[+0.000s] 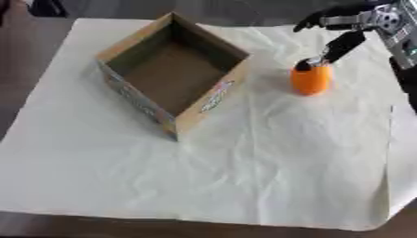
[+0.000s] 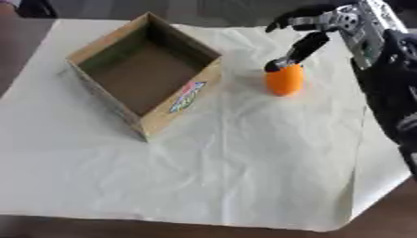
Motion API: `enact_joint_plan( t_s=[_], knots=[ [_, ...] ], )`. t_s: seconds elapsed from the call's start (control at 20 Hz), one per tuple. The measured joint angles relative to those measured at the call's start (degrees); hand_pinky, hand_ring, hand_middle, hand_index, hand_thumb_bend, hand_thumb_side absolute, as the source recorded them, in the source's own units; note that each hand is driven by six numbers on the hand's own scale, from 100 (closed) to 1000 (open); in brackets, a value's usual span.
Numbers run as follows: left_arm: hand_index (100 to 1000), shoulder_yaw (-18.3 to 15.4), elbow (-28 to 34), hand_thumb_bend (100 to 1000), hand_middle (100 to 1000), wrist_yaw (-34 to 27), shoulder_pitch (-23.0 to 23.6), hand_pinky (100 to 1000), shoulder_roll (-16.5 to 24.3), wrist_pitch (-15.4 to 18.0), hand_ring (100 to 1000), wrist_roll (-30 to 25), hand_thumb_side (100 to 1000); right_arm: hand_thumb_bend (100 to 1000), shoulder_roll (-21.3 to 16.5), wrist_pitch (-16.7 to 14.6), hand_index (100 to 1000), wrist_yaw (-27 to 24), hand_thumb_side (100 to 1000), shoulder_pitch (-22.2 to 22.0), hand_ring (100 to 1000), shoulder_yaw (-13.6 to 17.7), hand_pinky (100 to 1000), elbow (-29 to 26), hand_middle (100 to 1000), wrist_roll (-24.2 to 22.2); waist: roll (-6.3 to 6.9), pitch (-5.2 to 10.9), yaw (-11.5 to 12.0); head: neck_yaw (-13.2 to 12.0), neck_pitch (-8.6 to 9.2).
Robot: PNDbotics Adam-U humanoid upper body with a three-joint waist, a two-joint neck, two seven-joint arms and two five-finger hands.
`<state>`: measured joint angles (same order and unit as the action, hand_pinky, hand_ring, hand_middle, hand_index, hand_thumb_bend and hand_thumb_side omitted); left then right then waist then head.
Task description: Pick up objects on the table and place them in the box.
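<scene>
An orange ball lies on the white sheet, to the right of the box. The open cardboard box (image 1: 213, 100) sits at the upper left, turned corner-on; its inside looks bare. My right hand (image 1: 358, 21) comes in from the upper right corner and hovers just above the orange object. Its thumb (image 1: 342, 46) reaches down to the object's top, while the other fingers (image 2: 285, 21) stretch out to the left above it. The hand is open and spread. My left hand shows in no view.
A crumpled white sheet (image 1: 244, 176) covers the table and ends at the dark front edge (image 1: 204, 230) and at the right side. My right forearm (image 2: 391, 79) runs down the right side of the picture.
</scene>
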<state>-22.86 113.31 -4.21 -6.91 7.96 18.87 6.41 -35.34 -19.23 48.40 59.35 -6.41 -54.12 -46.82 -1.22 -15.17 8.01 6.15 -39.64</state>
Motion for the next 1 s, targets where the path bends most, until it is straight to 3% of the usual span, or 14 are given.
enact_joint_plan(
  t_s=[0.35,0.65,1.0],
  knots=[
    [699,0.0,0.0,100,659,0.0,0.0,380,0.0,0.0,441,0.0,735,554,-0.8,1.6,1000,2.5,601,-1.9,1000,0.0,965,-0.2,997,-1.6,0.02,-0.28,0.0,-0.1,0.00],
    [698,0.0,0.0,100,655,0.0,0.0,380,-0.3,0.0,440,0.0,733,501,-1.1,1.7,1000,3.8,544,-2.3,1000,0.0,949,0.1,985,-1.7,-0.05,-0.29,-0.2,-0.2,0.01],
    [693,0.0,0.0,100,650,0.1,0.0,378,-0.5,-0.1,437,-0.1,734,514,-1.0,1.3,1000,6.5,514,-3.0,993,-0.2,913,1.3,957,-1.3,-0.04,-0.68,0.3,-0.2,0.43]
  ],
)
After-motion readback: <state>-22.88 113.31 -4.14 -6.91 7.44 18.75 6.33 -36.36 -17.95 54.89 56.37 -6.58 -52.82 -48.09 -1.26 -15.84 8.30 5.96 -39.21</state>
